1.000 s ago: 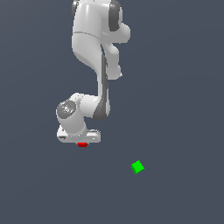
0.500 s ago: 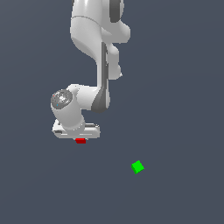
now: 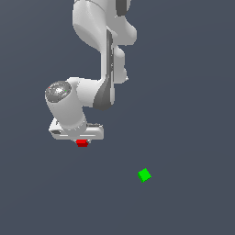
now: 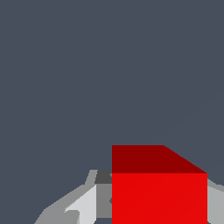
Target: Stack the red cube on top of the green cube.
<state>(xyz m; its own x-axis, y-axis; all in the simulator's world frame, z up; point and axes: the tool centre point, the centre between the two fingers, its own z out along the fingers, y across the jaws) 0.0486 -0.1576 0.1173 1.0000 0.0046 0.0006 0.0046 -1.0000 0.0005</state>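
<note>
Exterior view: Franka Panda arm (image 3: 98,55) reaching down from above, gripper (image 3: 81,140) pointing downward, red cube (image 3: 82,143) peeking out just beneath the hand, sitting between the jaws. Green cube (image 3: 144,175) lying on the dark grey floor (image 3: 193,114), well apart from the jaws, toward the exterior view's right and lower in the picture.

Wrist view: red cube (image 4: 159,188) filling the space between the grey fingers (image 4: 83,205), jaws closing narrowly on it, gripper (image 4: 153,205) gripping both sides.
</note>
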